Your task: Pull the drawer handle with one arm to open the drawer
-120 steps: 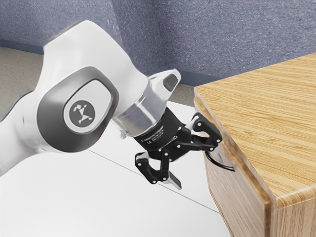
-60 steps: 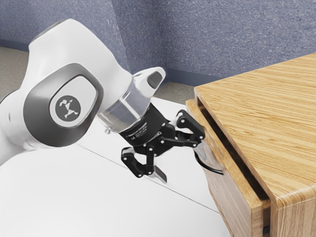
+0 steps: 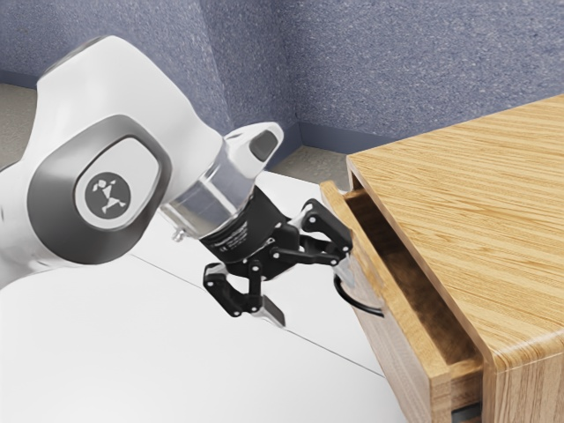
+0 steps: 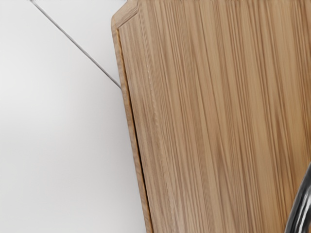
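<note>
Oak-grained wood: cabinet (image 3: 476, 194) at the exterior view's right, with its top drawer (image 3: 392, 352) standing partly out toward the exterior view's left. A dark gap and an inner wall show behind the front panel.

Black loop handle (image 3: 352, 302) on the drawer front, on its near face.

Black two-finger gripper (image 3: 304, 282) on the white arm (image 3: 106, 194), reaching in from the exterior view's left. The fingers are spread wide: the far one is up at the handle, and the near finger (image 3: 271, 312) hangs free above the white surface (image 3: 132, 352). It is not clamped on the handle.

Exterior view alone: the opened gap, the arm, the blue wall (image 3: 397, 62).

Wrist view alone: the panel's grain (image 4: 209, 121) close up, its bevelled edge, and a thin grey seam (image 4: 77, 46) across the white surface beside it.

Hidden or cut off: linkage and panel cover where the far fingertip meets the handle, so contact cannot be told. In the wrist view the handle (image 4: 301, 208) is a dark sliver at the frame's edge. The drawer's lower corner runs out of the exterior view.
</note>
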Controlling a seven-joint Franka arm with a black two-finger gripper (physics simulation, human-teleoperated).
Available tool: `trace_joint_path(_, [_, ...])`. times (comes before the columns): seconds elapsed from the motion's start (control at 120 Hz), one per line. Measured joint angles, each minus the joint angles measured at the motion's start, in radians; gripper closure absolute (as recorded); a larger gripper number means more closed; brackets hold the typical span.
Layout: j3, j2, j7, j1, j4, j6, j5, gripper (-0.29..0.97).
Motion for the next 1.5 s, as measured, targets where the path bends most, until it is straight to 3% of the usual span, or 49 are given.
trace_joint_path(0.517, [0.114,-0.069,0.035,-0.062,-0.080,-0.012,0.000,0.01])
trace_joint_path(1.217, [0.131,-0.120,0.059,-0.137,-0.139,-0.010,-0.012,0.01])
trace_joint_path(1.5, [0.199,-0.155,0.063,-0.193,-0.185,-0.013,-0.010,0.01])
